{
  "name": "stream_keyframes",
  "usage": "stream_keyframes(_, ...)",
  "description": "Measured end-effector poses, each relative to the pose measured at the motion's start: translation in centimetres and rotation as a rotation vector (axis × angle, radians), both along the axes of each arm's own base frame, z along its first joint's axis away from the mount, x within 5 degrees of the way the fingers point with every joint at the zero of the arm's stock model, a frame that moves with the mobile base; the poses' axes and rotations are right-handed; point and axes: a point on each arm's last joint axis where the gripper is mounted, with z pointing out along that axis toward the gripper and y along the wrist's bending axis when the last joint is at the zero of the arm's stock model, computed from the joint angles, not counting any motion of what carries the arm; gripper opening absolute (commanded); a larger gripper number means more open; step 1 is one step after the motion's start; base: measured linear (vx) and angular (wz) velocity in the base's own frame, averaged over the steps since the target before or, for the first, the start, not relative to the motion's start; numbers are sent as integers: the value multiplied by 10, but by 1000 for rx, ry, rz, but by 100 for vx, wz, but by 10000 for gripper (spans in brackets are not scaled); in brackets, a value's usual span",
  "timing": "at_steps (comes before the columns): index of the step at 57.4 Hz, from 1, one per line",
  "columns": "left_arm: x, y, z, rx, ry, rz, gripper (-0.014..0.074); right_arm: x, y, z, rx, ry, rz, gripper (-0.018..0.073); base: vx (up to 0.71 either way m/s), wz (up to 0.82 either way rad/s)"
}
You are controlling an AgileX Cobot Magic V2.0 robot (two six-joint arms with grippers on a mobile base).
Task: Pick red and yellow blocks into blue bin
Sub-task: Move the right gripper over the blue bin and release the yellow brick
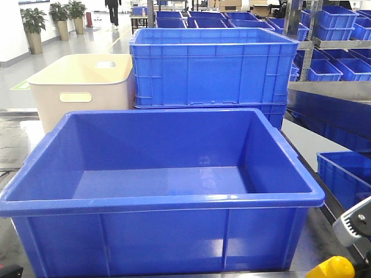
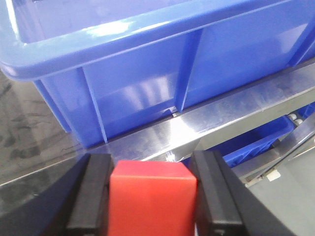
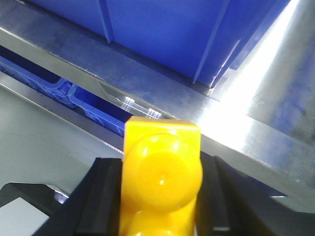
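The blue bin [image 1: 162, 200] fills the front view, wide and empty inside. In the left wrist view my left gripper [image 2: 150, 196] is shut on the red block [image 2: 151, 199], pinched between both black fingers, just outside the bin's near wall [image 2: 147, 73] and over the steel table edge. My right gripper [image 3: 162, 196] is shut on the yellow block [image 3: 161, 182], whose round studs face the camera; it hangs below the bin's wall [image 3: 162, 34]. In the front view the yellow block [image 1: 330, 268] shows at the bottom right corner, lower than the bin's rim.
Behind the bin stand a beige tub [image 1: 81, 87] with a handle slot and a taller ribbed blue crate [image 1: 211, 66]. Shelves of blue crates [image 1: 333, 63] run along the right. A steel table edge [image 2: 206, 118] lies under both grippers, with another blue crate [image 3: 93, 105] below it.
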Motion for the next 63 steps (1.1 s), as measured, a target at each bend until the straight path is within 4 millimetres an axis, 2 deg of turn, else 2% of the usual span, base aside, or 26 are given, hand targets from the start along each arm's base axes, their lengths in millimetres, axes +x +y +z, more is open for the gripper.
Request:
stream_keyframes(47,0,0,0,0,0,0,270,3,0,4,12,-38,-8,258,0,0)
stream_keyframes(53,0,0,0,0,0,0,270,6,3,21,56,-100,-14,258,0,0)
stream_keyframes(63,0,0,0,0,0,0,270,17,9,72,151,-252,-9,258,0,0)
